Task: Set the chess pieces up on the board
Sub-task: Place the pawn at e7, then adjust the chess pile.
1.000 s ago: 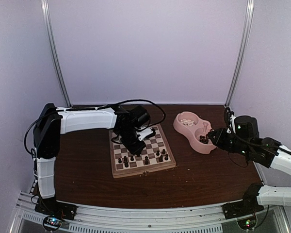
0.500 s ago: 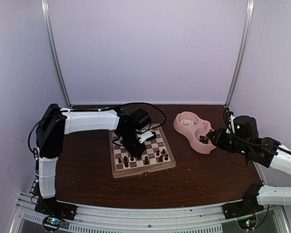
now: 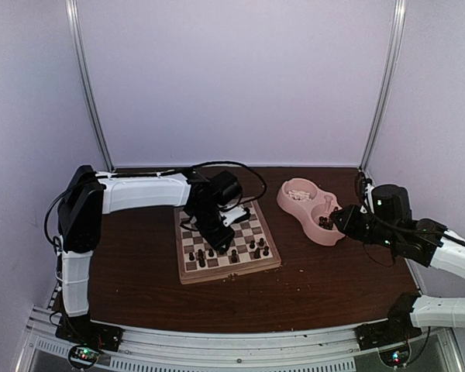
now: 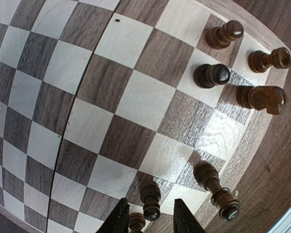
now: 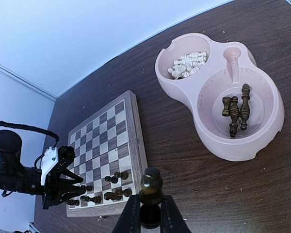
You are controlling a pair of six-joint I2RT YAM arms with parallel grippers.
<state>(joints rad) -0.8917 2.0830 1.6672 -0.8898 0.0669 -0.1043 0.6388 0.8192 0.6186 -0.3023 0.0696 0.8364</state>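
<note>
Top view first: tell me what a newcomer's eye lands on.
The checkered board lies mid-table, with dark chess pieces standing in its near rows under the left gripper. To its right sits a pink double bowl holding white pieces and dark ones. The right gripper pinches one dark piece.

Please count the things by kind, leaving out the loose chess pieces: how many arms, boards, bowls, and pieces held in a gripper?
Arms: 2 (left arm, right arm)
Board: 1
Bowl: 1
Held piece: 1, dark, in the right gripper
Total: 5
</note>
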